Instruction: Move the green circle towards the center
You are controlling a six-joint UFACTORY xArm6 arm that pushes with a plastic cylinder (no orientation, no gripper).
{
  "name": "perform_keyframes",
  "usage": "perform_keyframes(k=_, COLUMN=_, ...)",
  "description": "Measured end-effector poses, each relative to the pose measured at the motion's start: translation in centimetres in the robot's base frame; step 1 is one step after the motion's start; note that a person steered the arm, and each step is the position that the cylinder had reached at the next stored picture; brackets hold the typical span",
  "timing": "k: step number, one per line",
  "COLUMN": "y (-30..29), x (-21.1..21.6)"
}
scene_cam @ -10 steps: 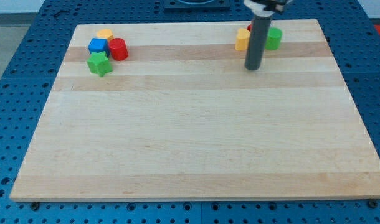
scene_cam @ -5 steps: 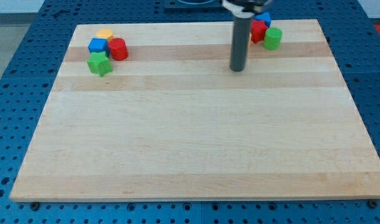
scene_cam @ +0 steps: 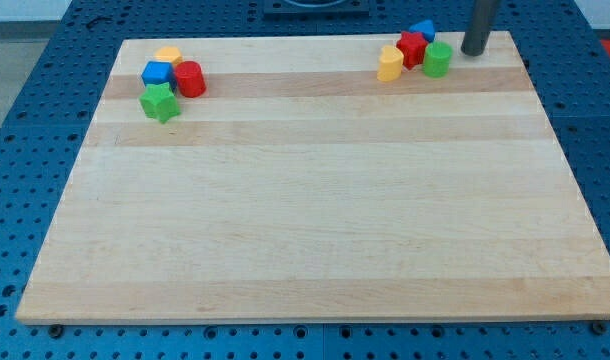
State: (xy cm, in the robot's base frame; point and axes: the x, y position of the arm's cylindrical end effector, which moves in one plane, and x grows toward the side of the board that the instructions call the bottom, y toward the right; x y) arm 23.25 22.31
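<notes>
The green round block [scene_cam: 437,59] is found near the top right corner of the wooden tabletop [scene_cam: 305,220], touching a red block [scene_cam: 412,48]. My tip [scene_cam: 474,52] is set just beyond it, apparently so a push toward the centre is possible. No jaws are fitted.

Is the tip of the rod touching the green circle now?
Apart. The camera view shows bare wood between my tip and the green circle; my tip stands to its right.

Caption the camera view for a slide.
My tip sits just right of the green circle near the board's top edge.
</notes>
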Motion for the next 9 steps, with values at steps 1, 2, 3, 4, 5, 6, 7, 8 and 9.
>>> perform_keyframes(k=1, y=-2.8, x=4.3)
perform_keyframes(k=2, y=-6.8, x=7.1)
perform_keyframes(k=3, y=-3.8, x=7.1)
perform_keyframes(k=4, y=0.5, x=7.0)
perform_keyframes(k=5, y=0.5, x=2.8)
perform_keyframes(k=6, y=-1.2, x=0.2)
perform_keyframes(k=7, y=-4.3, x=0.7)
perform_keyframes(k=8, y=-7.8, x=1.0)
perform_keyframes(k=9, y=-7.9, x=3.0)
